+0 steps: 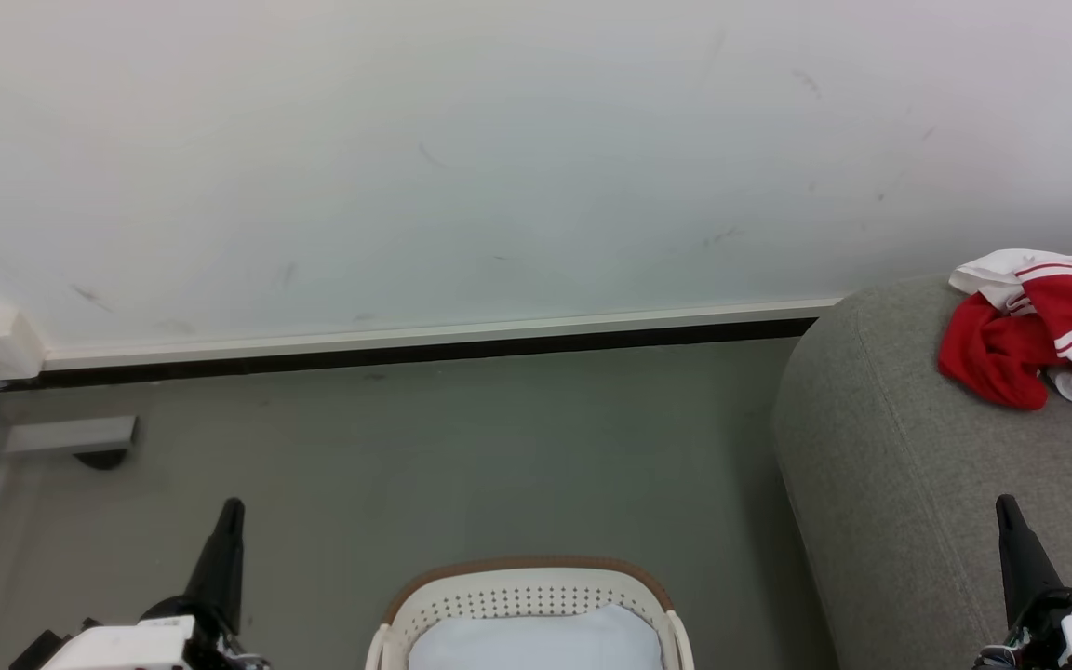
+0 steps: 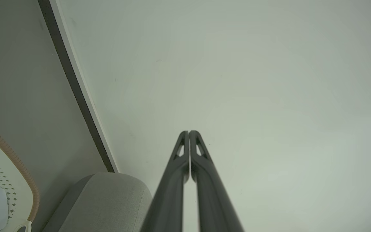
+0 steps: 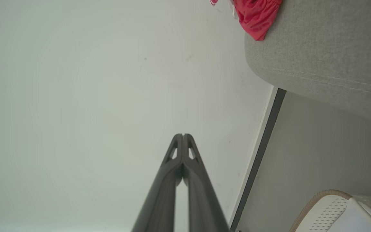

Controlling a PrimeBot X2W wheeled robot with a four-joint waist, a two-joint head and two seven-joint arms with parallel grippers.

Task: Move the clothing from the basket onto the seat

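Fingers (image 2: 172,187) of the left gripper (image 2: 189,132) were pressed shut along their length, tips touching and nothing between them. The right gripper (image 3: 183,136) was the same, its two dark fingers (image 3: 201,193) closed together on nothing.

From the head view, the basket (image 1: 527,565) sat on the grey floor (image 1: 499,447) at the bottom middle, and only its far end showed: brown rim and perforated cream wall. A plain pale cloth (image 1: 536,642) lay inside it. The left gripper (image 1: 230,517) stood to the left of the basket, clear of its rim and pointing away from the robot. The right gripper (image 1: 1009,514) stood to the right of the basket, over the seat (image 1: 908,484), also pointing away.

The seat was right of the basket, with a strip of floor between them. The clothing (image 1: 1011,358) was well apart from the basket, to its right and farther away. It lay crumpled on top of the seat near the far rounded edge, red folds mixed with white striped panels. In the right wrist view the clothing (image 3: 256,16) hung a little over the edge of the seat (image 3: 327,48), and the basket (image 3: 317,198) showed in the bottom corner. Beyond the basket rose a pale wall (image 1: 499,140) with a dark skirting board (image 1: 443,346) at its foot.
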